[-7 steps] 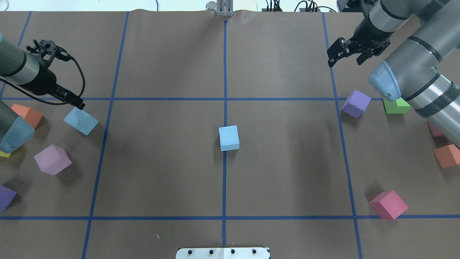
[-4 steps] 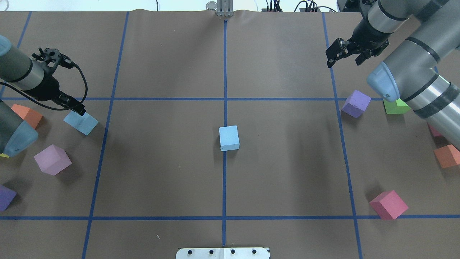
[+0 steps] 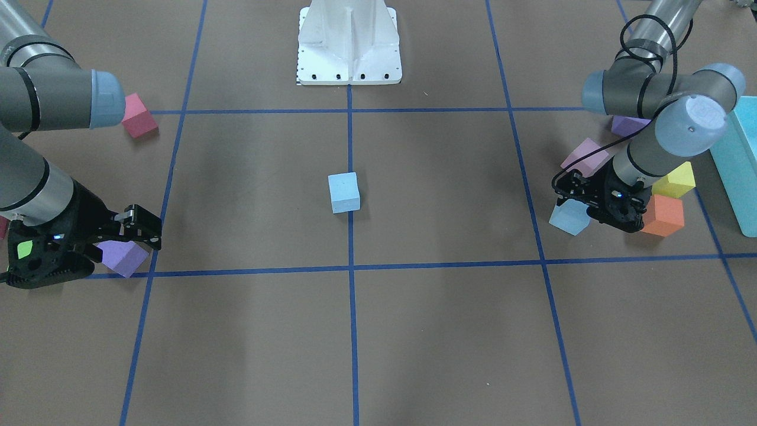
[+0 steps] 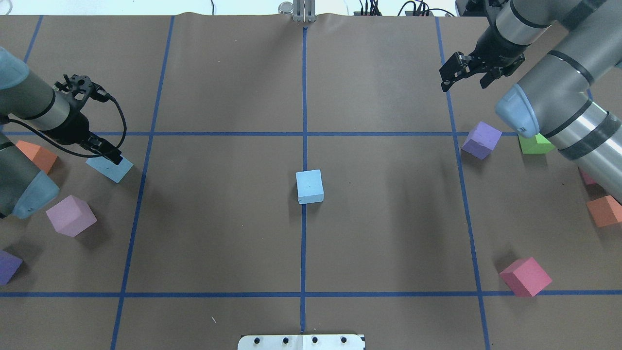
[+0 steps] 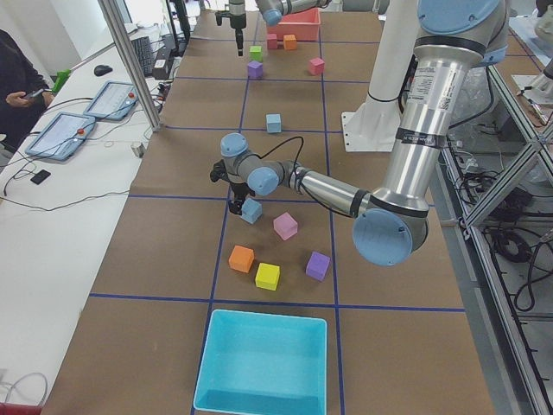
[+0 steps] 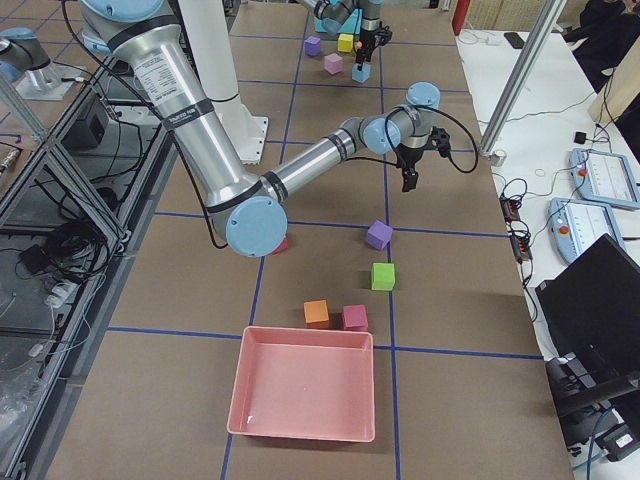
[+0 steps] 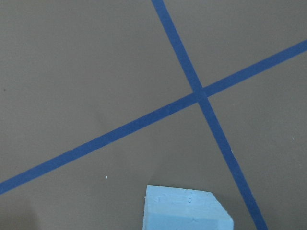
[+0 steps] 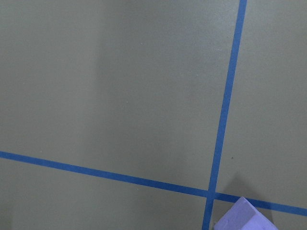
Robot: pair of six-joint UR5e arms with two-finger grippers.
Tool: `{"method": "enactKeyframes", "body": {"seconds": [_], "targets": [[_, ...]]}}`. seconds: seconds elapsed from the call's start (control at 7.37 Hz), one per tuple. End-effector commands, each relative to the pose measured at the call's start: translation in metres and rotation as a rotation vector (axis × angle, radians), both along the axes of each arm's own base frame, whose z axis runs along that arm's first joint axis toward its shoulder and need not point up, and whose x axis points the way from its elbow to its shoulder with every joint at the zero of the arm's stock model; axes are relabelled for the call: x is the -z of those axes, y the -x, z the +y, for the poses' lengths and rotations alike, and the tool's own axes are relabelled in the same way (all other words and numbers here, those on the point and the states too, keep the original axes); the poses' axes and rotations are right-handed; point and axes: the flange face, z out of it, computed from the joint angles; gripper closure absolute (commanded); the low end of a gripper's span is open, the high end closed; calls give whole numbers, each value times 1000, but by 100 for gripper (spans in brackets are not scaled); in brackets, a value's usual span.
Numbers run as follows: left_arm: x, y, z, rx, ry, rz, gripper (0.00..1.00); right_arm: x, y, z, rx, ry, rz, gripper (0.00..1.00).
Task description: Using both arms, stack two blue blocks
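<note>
One blue block (image 4: 309, 186) sits on the centre line of the table and also shows in the front view (image 3: 344, 192). The other blue block (image 4: 111, 168) lies at the left; it also shows in the front view (image 3: 568, 218) and at the bottom of the left wrist view (image 7: 184, 211). My left gripper (image 4: 114, 157) looks open, and its fingertips are over that block's far edge. It also shows in the front view (image 3: 594, 207). My right gripper (image 4: 465, 78) is open and empty at the far right, well above a purple cube (image 4: 481, 140).
An orange cube (image 4: 36, 154), a lilac cube (image 4: 71, 215) and a purple cube (image 4: 8, 266) lie around the left block. Green (image 4: 534, 144), orange (image 4: 604, 210) and red (image 4: 526, 276) cubes lie on the right. A turquoise box (image 5: 263, 363) and a pink tray (image 6: 303, 395) stand at the table ends.
My left gripper has moved right and down onto the left blue block's far edge. My right gripper has not moved. No block has moved.
</note>
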Motion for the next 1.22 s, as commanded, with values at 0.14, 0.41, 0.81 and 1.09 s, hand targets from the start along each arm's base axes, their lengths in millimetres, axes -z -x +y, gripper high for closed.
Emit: {"method": "enactKeyframes", "body": {"seconds": [0.14, 0.41, 0.81, 1.09], "targets": [[-11, -10, -1, -12, 15, -15, 2, -1, 2, -1, 1, 1, 2, 0], [-15, -15, 2, -21, 17, -21, 3, 0, 2, -1, 0, 1, 4, 0], [-16, -21, 4, -29, 17, -22, 20, -26, -23, -10, 5, -14, 27, 0], [-16, -21, 4, -29, 17, -22, 27, -65, -78, -29, 14, -44, 56, 0]]}}
